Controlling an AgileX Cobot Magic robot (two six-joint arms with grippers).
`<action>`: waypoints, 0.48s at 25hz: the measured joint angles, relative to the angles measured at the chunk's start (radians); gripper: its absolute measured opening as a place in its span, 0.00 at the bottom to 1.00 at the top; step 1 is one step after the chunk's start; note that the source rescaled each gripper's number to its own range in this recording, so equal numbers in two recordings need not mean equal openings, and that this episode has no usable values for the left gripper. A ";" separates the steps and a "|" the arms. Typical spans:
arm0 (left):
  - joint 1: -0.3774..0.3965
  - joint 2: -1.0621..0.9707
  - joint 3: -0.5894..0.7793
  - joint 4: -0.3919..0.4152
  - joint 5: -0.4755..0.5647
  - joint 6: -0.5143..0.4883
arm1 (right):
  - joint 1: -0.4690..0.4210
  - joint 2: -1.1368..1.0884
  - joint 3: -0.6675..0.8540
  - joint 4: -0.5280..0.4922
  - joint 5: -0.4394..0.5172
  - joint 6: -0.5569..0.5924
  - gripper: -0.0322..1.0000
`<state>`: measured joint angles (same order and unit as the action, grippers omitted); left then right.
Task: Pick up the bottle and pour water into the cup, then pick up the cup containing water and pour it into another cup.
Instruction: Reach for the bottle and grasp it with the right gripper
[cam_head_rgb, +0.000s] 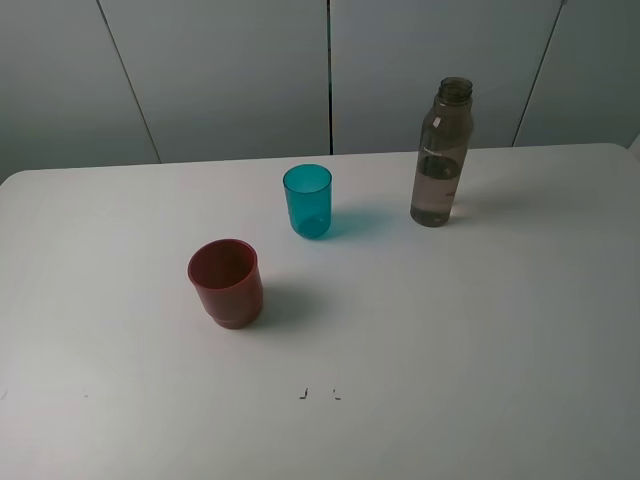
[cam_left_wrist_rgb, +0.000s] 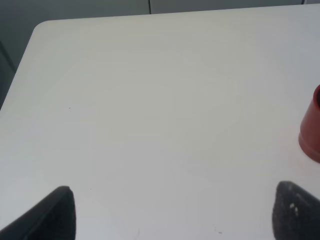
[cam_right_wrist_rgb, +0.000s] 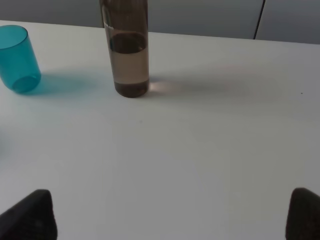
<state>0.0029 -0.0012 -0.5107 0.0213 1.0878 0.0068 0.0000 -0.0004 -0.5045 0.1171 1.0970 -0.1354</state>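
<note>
Three vessels are shown upright on a white table (cam_head_rgb: 480, 360), none yet lifted. The bottle (cam_head_rgb: 440, 160) is placed at the upper right of the exterior high frame, uncapped and partly filled. The teal cup (cam_head_rgb: 307, 200) is set near upper centre, well apart from it. The red cup (cam_head_rgb: 226, 283) stands left of centre and lower, near the teal cup but not touching.

The first step, picking up the bottle, is judged not yet begun. In the right wrist view the right gripper (cam_right_wrist_rgb: 167, 217) is seen with fingers spread wide and nothing between them, the bottle ahead and well apart. The left gripper (cam_left_wrist_rgb: 175, 215) is likewise spread and unloaded; only part of the red cup is caught in its view. A forward reach by the right arm and a closing on the bottle's body would be called for next.

The table's far edge is seen just behind the bottle, so little room is left beyond it; broad bare surface is offered across the lower frame.
</note>
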 joint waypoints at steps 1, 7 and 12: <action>0.000 0.000 0.000 0.000 0.000 0.000 | 0.000 0.000 0.000 0.000 0.000 0.000 1.00; 0.000 0.000 0.000 0.000 0.000 0.000 | 0.000 0.000 0.000 0.003 0.000 0.000 1.00; 0.000 0.000 0.000 0.000 0.000 0.000 | 0.000 0.000 0.000 0.029 0.000 0.010 1.00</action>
<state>0.0029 -0.0012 -0.5107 0.0213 1.0878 0.0068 0.0000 -0.0004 -0.5045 0.1458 1.0970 -0.1255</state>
